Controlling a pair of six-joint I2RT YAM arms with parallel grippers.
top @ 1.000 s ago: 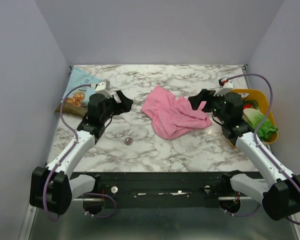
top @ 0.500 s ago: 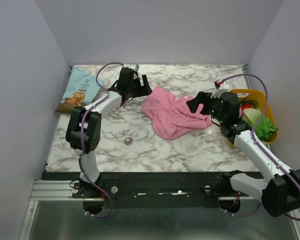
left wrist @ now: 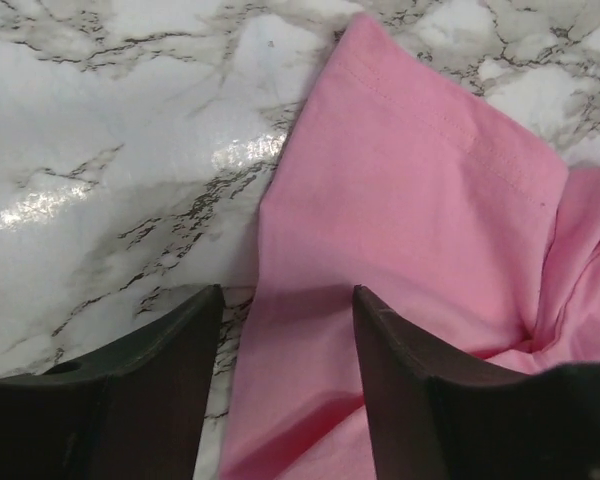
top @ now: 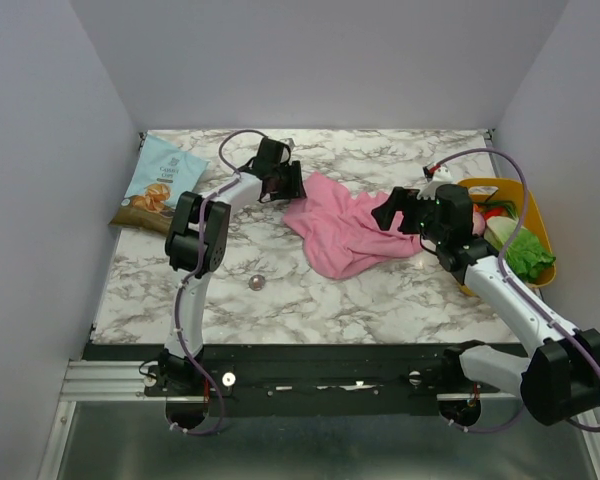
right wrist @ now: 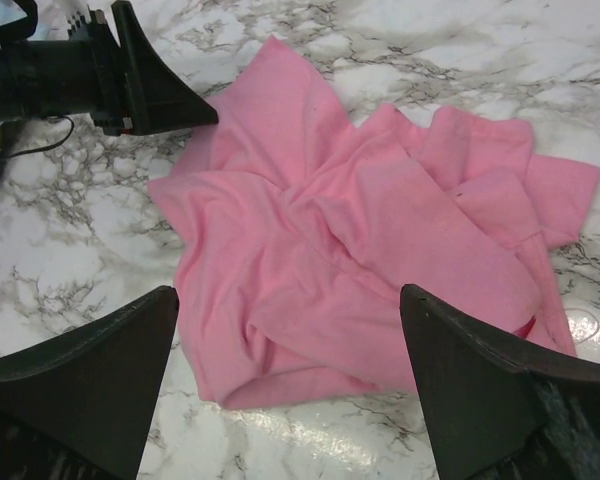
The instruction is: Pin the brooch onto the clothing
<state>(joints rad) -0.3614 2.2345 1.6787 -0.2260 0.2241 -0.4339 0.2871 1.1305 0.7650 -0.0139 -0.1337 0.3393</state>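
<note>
Where the veined white-and-grey marble table (top: 380, 300) meets its far left corner lies a flat, glossy, pale-blue snack bag (top: 160, 185) printed with golden-brown pieces; its lettering is too small to read. Nearer the arms, the brooch (top: 257, 283), a tiny dull silvery disc, sits alone on bare marble, well apart from the fabric and from both claws, in the same spot as a second ago. Next comes the left gripper (top: 292, 183), which a second ago was folded back beside the bag and has since swung across to the far left corner of the clothing (top: 345, 230). In the left wrist view the left gripper (left wrist: 285, 300) has its matte black fingers standing apart, straddling the edge of the clothing (left wrist: 410, 200), with soft pink cloth and a strip of marble in the gap; nothing is pinched. A line of stitching runs along the hem there, and the marble shines wetly under the light. The shirt lies crumpled in a loose heap at the middle of the table, its folds overlapping, and its outline looks unchanged. From the right wrist view the clothing (right wrist: 360, 230) fills the space ahead of the right gripper (right wrist: 288, 300), whose jaws are spread wide and hold nothing. Overhead, the right gripper (top: 392, 208) is at the heap's right edge, slightly closer than before. Far right stands a yellow plastic basket (top: 525, 190) holding leafy green and red items.
</note>
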